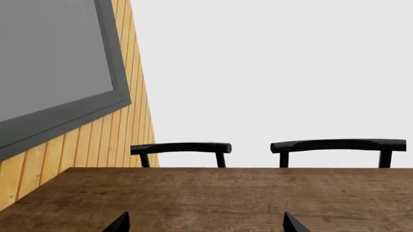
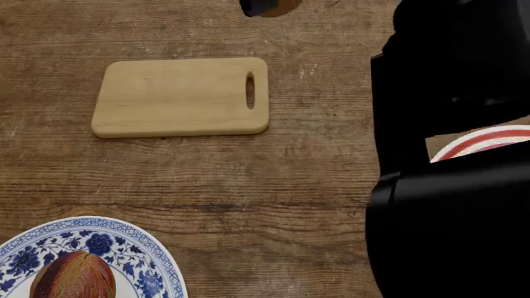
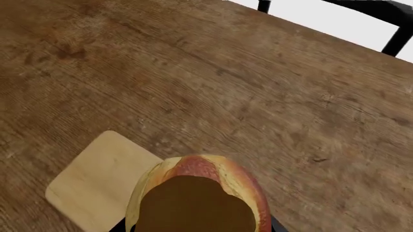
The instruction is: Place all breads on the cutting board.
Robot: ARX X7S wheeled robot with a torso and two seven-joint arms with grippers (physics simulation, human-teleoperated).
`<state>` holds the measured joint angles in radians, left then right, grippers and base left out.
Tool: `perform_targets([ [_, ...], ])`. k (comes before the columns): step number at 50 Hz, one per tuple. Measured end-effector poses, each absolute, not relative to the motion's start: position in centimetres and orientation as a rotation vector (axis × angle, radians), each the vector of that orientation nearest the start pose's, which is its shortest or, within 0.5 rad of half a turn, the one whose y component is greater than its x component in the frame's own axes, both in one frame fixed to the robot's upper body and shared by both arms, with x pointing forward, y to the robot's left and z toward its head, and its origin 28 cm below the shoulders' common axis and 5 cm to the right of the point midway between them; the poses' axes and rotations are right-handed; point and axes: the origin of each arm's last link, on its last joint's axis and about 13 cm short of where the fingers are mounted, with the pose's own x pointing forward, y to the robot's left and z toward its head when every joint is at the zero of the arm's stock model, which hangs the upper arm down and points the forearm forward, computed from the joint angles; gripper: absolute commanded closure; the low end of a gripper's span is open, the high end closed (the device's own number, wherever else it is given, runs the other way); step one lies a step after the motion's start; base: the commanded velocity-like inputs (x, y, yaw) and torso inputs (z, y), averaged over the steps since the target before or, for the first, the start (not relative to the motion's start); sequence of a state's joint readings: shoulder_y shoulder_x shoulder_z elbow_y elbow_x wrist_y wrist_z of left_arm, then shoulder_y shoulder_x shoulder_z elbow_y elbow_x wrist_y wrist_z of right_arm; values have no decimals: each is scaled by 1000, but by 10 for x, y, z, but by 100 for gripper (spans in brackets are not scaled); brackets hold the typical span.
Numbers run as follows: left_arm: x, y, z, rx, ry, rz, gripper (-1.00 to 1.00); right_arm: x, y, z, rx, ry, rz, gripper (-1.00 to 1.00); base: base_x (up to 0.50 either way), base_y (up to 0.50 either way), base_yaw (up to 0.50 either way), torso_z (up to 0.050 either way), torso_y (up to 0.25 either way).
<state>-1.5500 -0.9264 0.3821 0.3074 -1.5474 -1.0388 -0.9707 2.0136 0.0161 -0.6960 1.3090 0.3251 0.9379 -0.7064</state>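
Observation:
My right gripper (image 3: 200, 229) is shut on the larger golden-tan bread (image 3: 219, 171) and holds it in the air above the table. The loaf hides nearly all of both fingers. Under and beside it shows one corner of the light-wood cutting board (image 3: 103, 186). In the head view the cutting board (image 2: 182, 96) lies bare, with its handle slot towards the right arm. The right gripper (image 2: 258, 6) sits at the top edge, beyond the board. The dark reddish-brown bread (image 2: 73, 276) rests on a blue-patterned plate (image 2: 157, 261). My left gripper (image 1: 206, 224) is open over bare table, with nothing between its fingers.
My black right arm (image 2: 455, 186) fills the right side of the head view and covers most of a red-striped plate (image 2: 485, 141). Two black chairs (image 1: 184, 149) (image 1: 339, 145) stand at the table's far edge. A wood-slat wall with a grey framed panel (image 1: 51, 63) is beside it.

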Motion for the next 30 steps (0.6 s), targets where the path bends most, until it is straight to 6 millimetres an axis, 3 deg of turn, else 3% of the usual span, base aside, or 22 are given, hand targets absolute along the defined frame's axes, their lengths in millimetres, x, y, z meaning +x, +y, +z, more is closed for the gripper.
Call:
perform_targets([
  [30, 220, 292, 387, 82, -280, 216, -100, 399, -69, 375, -239, 440, 587, 100, 0, 0, 0, 0, 0],
])
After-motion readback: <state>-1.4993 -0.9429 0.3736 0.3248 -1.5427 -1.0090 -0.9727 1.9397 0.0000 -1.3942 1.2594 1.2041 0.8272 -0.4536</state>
